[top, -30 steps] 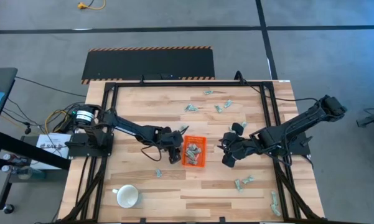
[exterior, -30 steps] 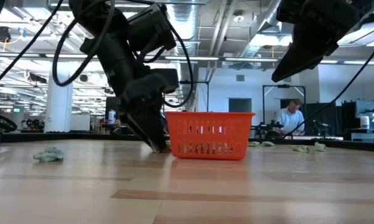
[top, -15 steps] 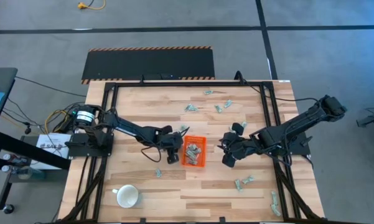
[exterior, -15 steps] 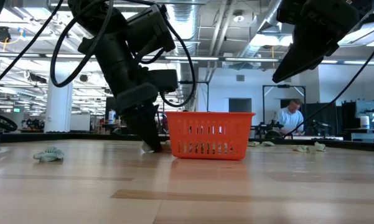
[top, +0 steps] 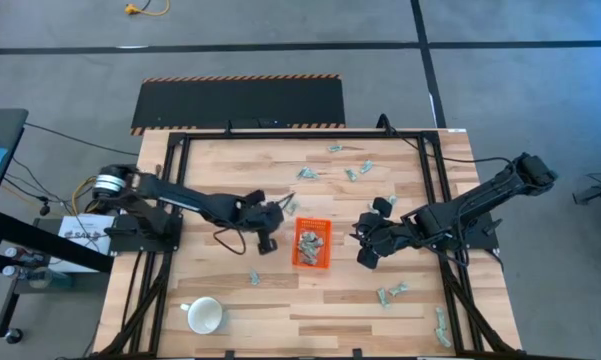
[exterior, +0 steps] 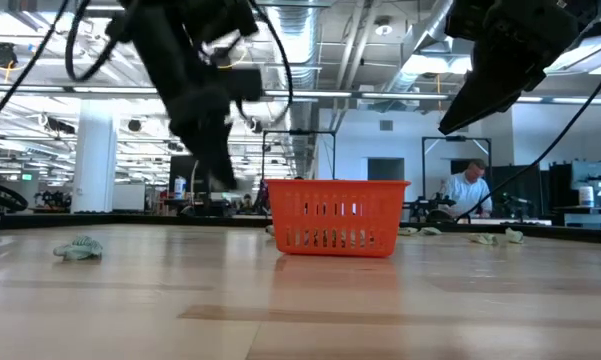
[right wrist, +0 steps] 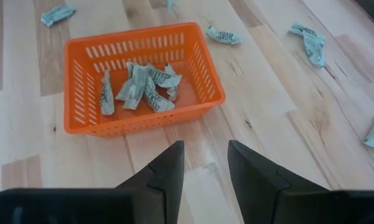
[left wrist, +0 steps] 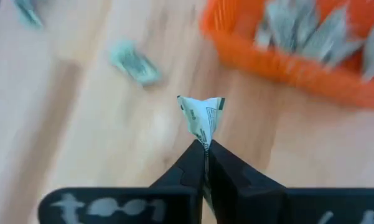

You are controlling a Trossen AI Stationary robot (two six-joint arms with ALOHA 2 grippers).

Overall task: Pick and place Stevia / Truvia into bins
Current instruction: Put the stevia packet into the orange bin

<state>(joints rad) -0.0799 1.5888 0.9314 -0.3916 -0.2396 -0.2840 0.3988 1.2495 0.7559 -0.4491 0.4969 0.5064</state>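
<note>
My left gripper is shut on one pale green and white Stevia sachet. It hangs above the table just left of the orange bin, and the low view shows it raised. The bin holds several sachets. My right gripper hovers open to the right of the bin with nothing between its fingers. More sachets lie loose on the table, such as one near the held one and one toward the near edge. My left gripper pinches the sachet's lower end between its two fingertips. The fingers slant down from the table's left. The rest of the sachet sticks out past the fingertips, creased, and is lifted clear of the table.
Loose sachets lie at the far side and at the near right. A white mug stands near the front left. A person sits in the room behind the table.
My left gripper has shut on a sachet on the table beside the bin's left wall. It has then risen and drawn back a little toward the table's left, lifting the sachet clear. The right arm has kept still.
</note>
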